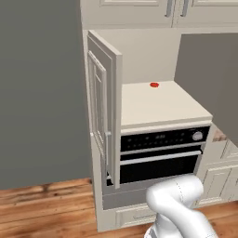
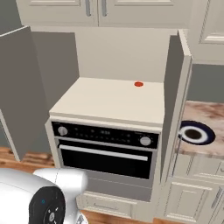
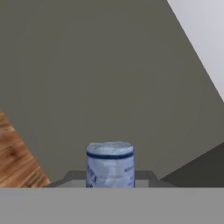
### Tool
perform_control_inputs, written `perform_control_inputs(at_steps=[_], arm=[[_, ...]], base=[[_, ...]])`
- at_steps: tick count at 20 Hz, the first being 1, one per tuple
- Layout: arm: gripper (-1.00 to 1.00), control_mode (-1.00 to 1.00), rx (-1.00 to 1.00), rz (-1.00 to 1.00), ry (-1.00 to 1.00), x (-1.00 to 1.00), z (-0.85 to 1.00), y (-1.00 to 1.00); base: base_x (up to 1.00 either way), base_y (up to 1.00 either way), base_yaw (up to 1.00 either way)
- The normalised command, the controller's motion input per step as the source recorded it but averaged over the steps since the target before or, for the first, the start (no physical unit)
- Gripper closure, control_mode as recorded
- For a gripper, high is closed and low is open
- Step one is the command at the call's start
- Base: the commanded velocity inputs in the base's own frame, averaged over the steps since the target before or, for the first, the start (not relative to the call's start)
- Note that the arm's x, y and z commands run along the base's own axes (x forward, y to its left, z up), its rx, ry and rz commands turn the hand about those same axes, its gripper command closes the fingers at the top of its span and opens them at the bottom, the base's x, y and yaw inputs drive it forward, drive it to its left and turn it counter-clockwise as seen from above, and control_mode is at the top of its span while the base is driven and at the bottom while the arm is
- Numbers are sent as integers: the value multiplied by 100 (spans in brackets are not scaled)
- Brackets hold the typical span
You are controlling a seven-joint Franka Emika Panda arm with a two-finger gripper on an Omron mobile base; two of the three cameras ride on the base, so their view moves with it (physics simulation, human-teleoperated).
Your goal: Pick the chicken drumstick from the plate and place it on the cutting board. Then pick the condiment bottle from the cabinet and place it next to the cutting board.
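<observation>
In the hand view my gripper (image 3: 110,176) is shut on the condiment bottle (image 3: 110,162). Its light blue-grey cap stands up between the two dark fingertips (image 3: 65,178), and its body is hidden below. Behind it are a grey wall and a patch of wooden floor. The cabinet (image 1: 158,104) stands open, its panelled door (image 1: 104,107) swung out; its cream shelf (image 2: 113,100) holds a small red disc (image 2: 138,84). The plate (image 2: 210,135) lies on the marbled counter to the right. The chicken drumstick and the cutting board are out of view.
A black built-in oven (image 2: 105,148) sits under the cabinet shelf. The open door (image 2: 175,100) stands between the shelf and the counter (image 2: 205,116). Cream upper cabinets (image 2: 96,11) hang above. Wooden floor (image 1: 46,209) lies to the left.
</observation>
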Motion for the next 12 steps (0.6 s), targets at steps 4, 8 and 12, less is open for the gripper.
perform_control_inputs(at_steps=[4,8,12], arm=[[100,100,0,0,0,0,0,0],[100,100,0,0,0,0,0,0],[100,100,0,0,0,0,0,0]], base=[[-34,0,0],[-2,-2,0],[0,-19,3]])
